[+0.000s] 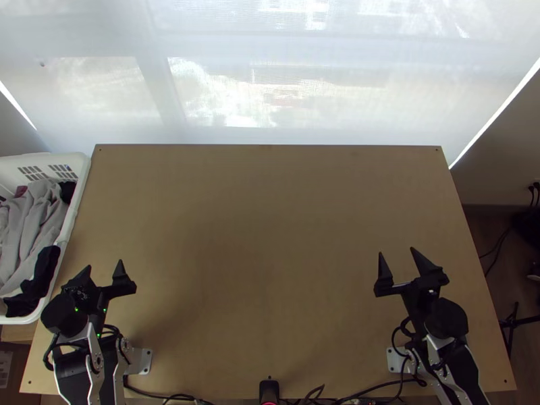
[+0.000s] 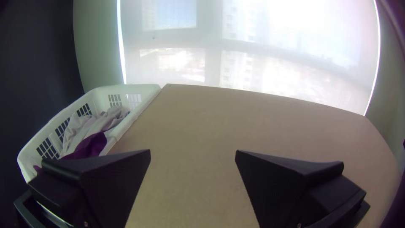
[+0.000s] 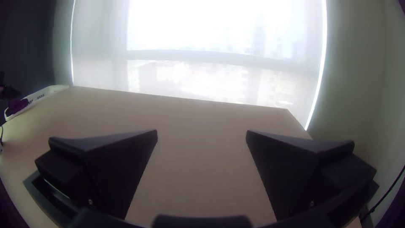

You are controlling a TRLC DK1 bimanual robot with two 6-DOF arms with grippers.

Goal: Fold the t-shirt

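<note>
Lying bunched, pale grey cloth (image 1: 32, 219), creased, in white basket (image 1: 75, 202)

Top view, basket (image 1: 79, 165) and clothes (image 1: 30, 219) cropped

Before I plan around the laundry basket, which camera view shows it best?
The left wrist view: most of the basket, though a finger covers part. The top view cuts off its left side; the right wrist view has a distant sliver.
</note>
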